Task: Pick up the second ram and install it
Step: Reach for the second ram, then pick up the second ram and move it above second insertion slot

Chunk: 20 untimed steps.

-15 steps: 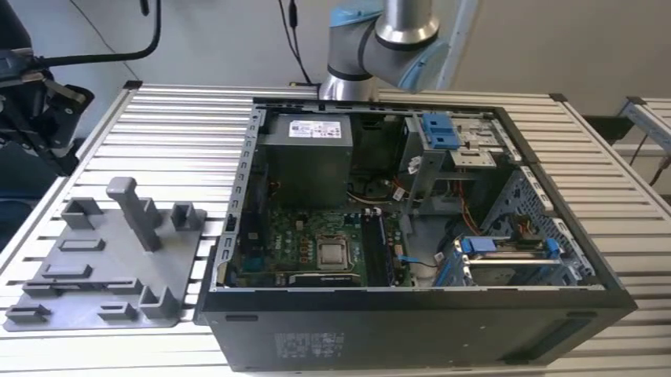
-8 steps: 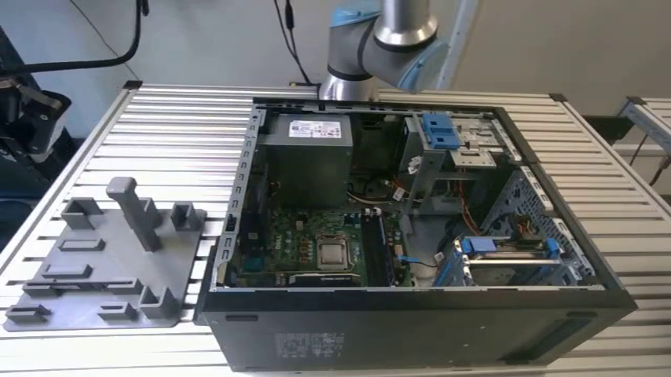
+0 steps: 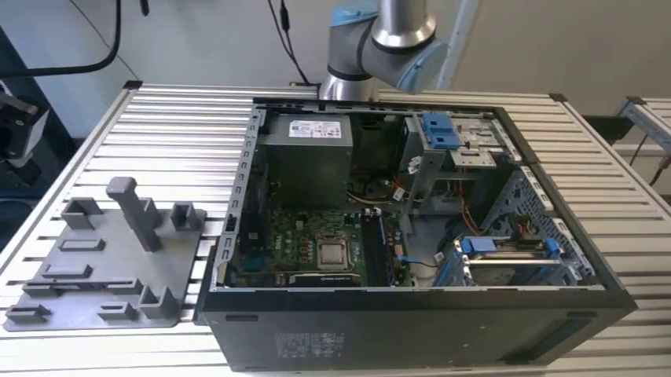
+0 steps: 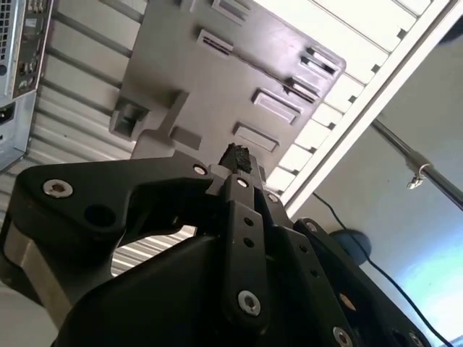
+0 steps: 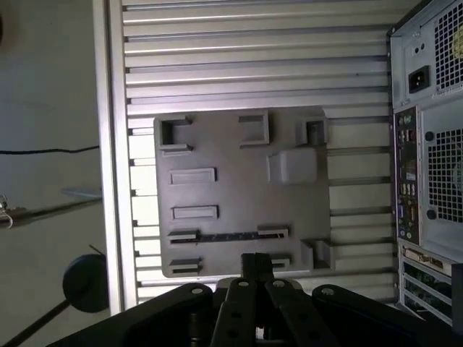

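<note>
In the first wrist view the gripper (image 5: 255,264) is hanging above the grey tray (image 5: 231,181). Its two fingertips are pressing together with nothing showing between them. A thin dark strip (image 5: 228,236) is standing on edge between two small clips of the tray, and this is looking like the second ram, though board colour and chips cannot be made out. The strip is sitting near the tray edge over which the fingertips are showing, apart from them and untouched. The tall grey post (image 5: 293,166) is rising from the tray beyond the strip as seen from the fingertips, so it is not coming between the two. Several short blocks are standing along the tray's far edge.

In the exterior view the tray is lying at the left on the slatted metal table (image 3: 168,133). Just beside the tray, to the exterior view's right, the open computer case (image 3: 419,334) is lying on its side, with its rear panel facing the tray. Inside, nearest the tray, the green motherboard (image 3: 283,236) is showing with the processor socket (image 3: 333,254) and long black sockets next to it. The power supply (image 3: 304,157) is sitting toward the far wall. Farther from the tray, blue-tabbed drive cages (image 3: 504,255) are filling the case's right end. The robot arm (image 3: 383,47) is rising behind the case's far wall.
</note>
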{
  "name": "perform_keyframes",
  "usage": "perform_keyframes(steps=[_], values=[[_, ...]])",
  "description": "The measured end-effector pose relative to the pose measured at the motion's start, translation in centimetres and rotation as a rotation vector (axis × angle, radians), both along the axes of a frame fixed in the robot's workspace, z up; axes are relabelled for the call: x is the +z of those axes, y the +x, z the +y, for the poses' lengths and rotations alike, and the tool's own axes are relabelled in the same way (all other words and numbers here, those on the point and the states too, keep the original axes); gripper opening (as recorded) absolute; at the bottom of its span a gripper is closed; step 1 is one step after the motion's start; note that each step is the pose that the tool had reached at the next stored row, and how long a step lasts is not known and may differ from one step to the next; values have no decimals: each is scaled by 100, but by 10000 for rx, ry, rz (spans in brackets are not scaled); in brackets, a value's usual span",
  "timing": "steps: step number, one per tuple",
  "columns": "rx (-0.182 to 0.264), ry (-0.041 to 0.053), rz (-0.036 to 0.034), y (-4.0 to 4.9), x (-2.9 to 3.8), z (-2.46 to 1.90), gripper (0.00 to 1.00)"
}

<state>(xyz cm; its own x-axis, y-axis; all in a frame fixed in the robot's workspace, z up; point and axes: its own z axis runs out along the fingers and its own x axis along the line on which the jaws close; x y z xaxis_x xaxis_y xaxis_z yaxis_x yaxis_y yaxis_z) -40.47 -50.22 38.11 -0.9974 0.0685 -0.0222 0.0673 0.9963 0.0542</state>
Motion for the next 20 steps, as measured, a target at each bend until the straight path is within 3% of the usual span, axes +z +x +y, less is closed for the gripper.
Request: perform_keyframes(steps=[2,9,20], values=[[18,-1,-1,-22,-11,-9,11],[294,7,-1,-38,-39,-110,11],[389,3,-1,-44,-45,-114,11]])
